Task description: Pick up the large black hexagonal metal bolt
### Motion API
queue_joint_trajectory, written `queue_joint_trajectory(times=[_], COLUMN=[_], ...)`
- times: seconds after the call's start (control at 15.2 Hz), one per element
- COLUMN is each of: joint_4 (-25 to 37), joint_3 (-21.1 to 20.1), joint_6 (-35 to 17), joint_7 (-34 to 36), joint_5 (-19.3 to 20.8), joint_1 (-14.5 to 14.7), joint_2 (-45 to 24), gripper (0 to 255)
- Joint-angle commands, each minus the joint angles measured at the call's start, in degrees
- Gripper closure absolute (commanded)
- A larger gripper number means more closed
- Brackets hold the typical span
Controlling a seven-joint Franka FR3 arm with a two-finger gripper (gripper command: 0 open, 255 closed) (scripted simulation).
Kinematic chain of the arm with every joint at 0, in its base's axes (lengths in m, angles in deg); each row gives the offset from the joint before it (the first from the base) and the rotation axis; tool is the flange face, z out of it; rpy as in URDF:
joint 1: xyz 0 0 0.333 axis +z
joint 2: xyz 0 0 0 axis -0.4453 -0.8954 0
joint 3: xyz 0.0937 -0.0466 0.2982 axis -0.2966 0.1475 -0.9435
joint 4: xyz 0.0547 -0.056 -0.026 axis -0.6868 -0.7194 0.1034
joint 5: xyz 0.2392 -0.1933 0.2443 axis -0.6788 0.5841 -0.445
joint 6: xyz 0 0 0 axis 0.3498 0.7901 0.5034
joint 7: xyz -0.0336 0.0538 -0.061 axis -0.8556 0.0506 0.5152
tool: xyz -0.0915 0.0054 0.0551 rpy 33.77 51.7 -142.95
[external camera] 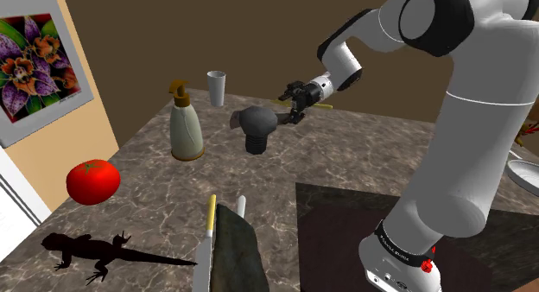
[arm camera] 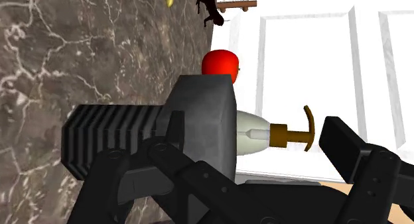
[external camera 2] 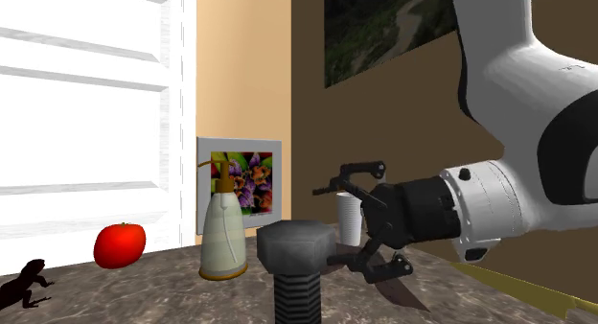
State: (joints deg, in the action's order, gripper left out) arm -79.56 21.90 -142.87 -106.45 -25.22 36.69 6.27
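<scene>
The black two-finger claw (external camera: 291, 106) is wide open just beside the big dark grey six-sided bolt (external camera: 256, 126). The bolt stands upright.

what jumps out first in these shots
A big dark bolt stands head-up on the marble counter, the open black tool right beside its head. Then the bright red tomato near the shoulder view's left edge, with a black lizard figure nearer the camera.
</scene>
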Motion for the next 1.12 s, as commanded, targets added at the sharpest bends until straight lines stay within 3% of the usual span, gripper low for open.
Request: queue_joint_trajectory(times=[0.0,0.59,0.66,1.06], joint_4=[2.1,2.5,2.5,2.5], joint_3=[-1.6,-2.9,-3.0,-3.0], joint_6=[4.5,4.5,4.5,4.5], joint_7=[-2.0,-6.5,-6.5,-6.5], joint_5=[-5.2,-6.3,-6.4,-6.3], joint_1=[-1.4,-2.6,-2.6,-2.6], joint_2=[-5.3,-10.5,-10.6,-10.6], gripper=[0,0,255,255])
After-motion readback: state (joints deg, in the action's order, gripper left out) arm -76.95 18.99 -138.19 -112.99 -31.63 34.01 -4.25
